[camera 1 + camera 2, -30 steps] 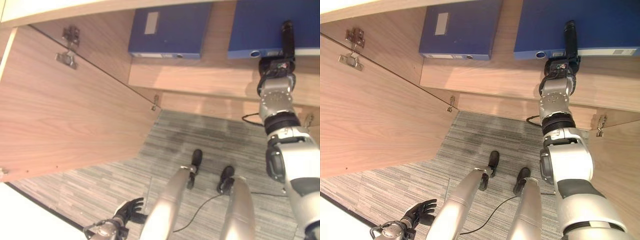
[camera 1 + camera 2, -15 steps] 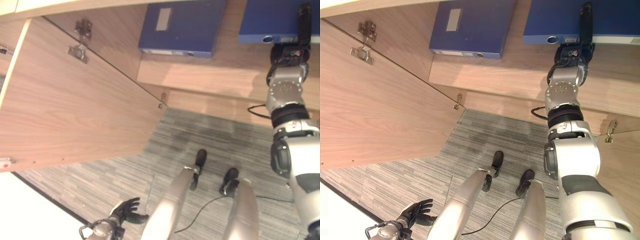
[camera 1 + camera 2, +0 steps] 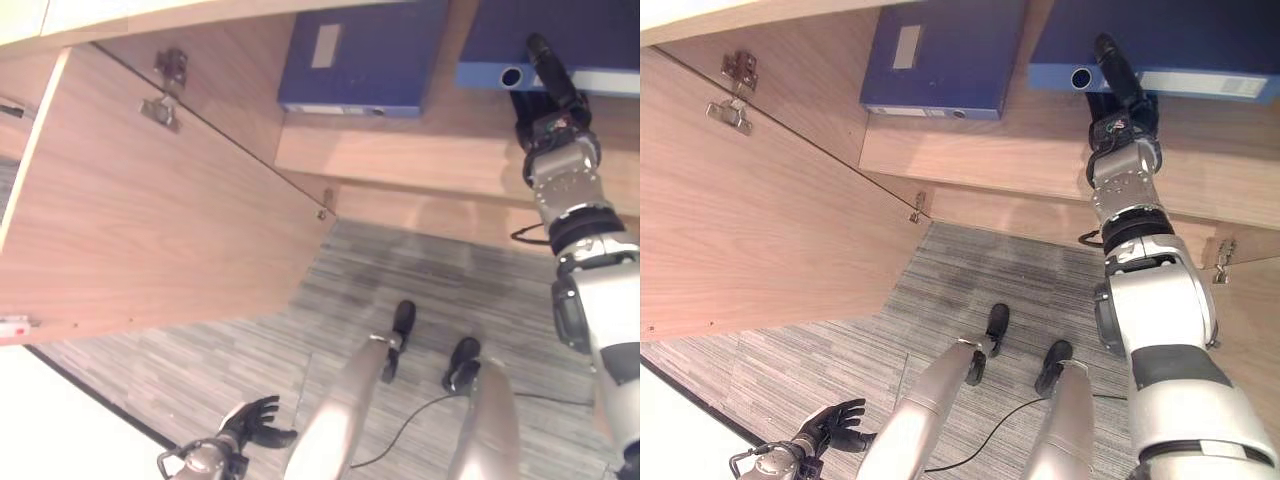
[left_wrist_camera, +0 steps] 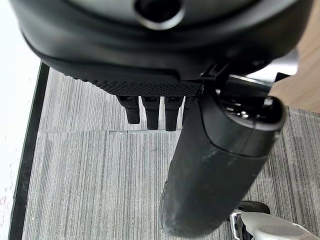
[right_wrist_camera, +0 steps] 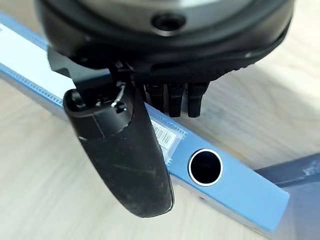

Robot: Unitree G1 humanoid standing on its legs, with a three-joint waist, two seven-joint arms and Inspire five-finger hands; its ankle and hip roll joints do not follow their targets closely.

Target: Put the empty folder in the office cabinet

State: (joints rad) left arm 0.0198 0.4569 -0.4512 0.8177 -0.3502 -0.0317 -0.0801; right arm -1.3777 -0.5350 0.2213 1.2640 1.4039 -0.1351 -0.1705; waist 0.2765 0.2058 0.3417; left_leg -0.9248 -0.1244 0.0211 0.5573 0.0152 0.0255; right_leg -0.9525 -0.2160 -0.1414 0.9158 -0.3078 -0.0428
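Two blue folders lie on the cabinet shelf (image 3: 400, 150). The left folder (image 3: 365, 50) has a pale label. The right folder (image 3: 1200, 35) shows its light blue spine (image 5: 235, 175) with a ring hole. My right hand (image 3: 1123, 85) reaches up to that spine, tilted to the left. Its straight fingers (image 5: 172, 100) reach under the spine beside the hole, the thumb (image 5: 125, 160) sticks out in front, and the hand is open. My left hand (image 3: 250, 425) hangs low over the carpet, with relaxed fingers (image 4: 150, 107) that hold nothing.
The cabinet's left door (image 3: 150, 220) stands swung open towards me, with hinges (image 3: 160, 95) on its inner face. A second open door (image 3: 1245, 300) shows at the right edge. Grey striped carpet (image 3: 420, 270) lies below the cabinet.
My right hand has tilted and moved left along the right folder's spine, closer to the ring hole. The folder has slid a little to the left. The left hand has stayed low.
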